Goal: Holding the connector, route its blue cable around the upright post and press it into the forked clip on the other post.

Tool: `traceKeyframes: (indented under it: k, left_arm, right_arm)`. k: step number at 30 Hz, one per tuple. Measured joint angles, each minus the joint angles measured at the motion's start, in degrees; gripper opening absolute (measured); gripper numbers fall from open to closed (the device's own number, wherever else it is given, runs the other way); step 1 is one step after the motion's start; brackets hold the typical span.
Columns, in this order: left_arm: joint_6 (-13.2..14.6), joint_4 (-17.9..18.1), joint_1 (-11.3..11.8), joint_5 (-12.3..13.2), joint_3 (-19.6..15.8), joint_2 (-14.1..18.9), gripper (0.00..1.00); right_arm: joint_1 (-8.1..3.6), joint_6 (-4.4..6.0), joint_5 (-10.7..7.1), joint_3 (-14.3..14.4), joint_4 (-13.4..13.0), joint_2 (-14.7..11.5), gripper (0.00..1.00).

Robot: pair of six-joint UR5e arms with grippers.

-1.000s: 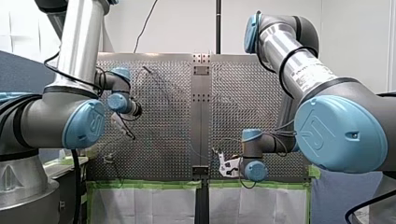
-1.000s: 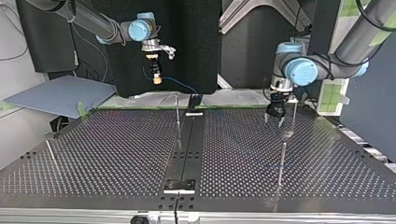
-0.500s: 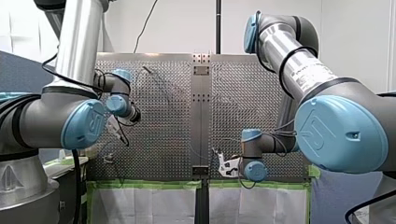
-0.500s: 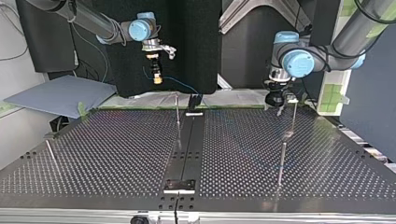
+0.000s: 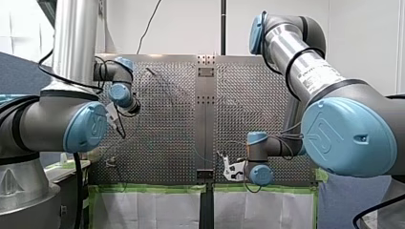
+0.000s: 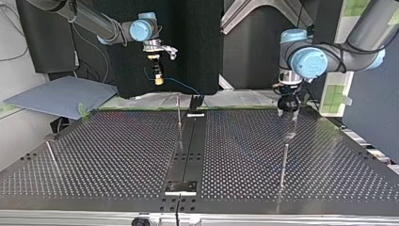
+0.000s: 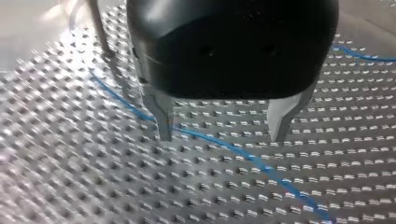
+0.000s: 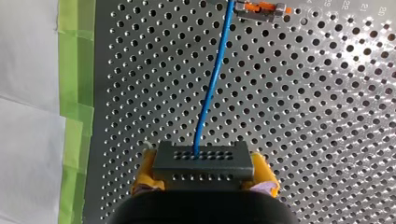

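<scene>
Right wrist view shows the task's thing most clearly. The right gripper point(image 8: 204, 176) is closed on the connector point(image 8: 203, 158), a dark grey block with rows of small holes, pinched between its yellow pads point(image 8: 145, 171). The blue cable point(image 8: 212, 84) leaves the connector's face and runs straight ahead of the gripper, over the perforated table point(image 8: 327, 121), toward a small metal and orange part point(image 8: 261, 9).

In the top view, counting from the table's middle, this gripper hangs at about eleven o'clock, above the far edge. From the connector the cable goes toward four o'clock, to a dark block point(image 6: 195, 101). A thin post point(image 6: 178, 110) stands at twelve o'clock and another post point(image 6: 284, 162) at three o'clock.

The left gripper point(image 7: 222, 128) is at two o'clock, low over the table. Its wrist view shows its metal fingers point(image 7: 163, 121) wide apart and holding nothing. The cable lies under them and passes beside the foot of an upright post point(image 7: 96, 25).

The routing seems to be at its beginning: the connector is secured, but it cannot be told whether the cable bends around a post, or which post carries the forked clip. The next move probably calls for carrying the connector around the post with the cable low and lightly stretched. After that, the cable must be lined over the fork and pushed straight down.
</scene>
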Motion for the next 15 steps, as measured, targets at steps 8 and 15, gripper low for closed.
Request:
traceKeyframes:
  k: [8,15]
  left_arm:
    - [4.1,-4.1,-0.1,-2.4,4.0,4.1,1.00]
    - [7.5,-7.5,-0.1,-4.2,7.4,7.5,1.00]
  right_arm:
    - [0.00,0.14,-0.57,0.0,-0.2,0.0,0.00]
    - [0.00,0.17,-0.69,0.0,-0.4,0.0,0.00]
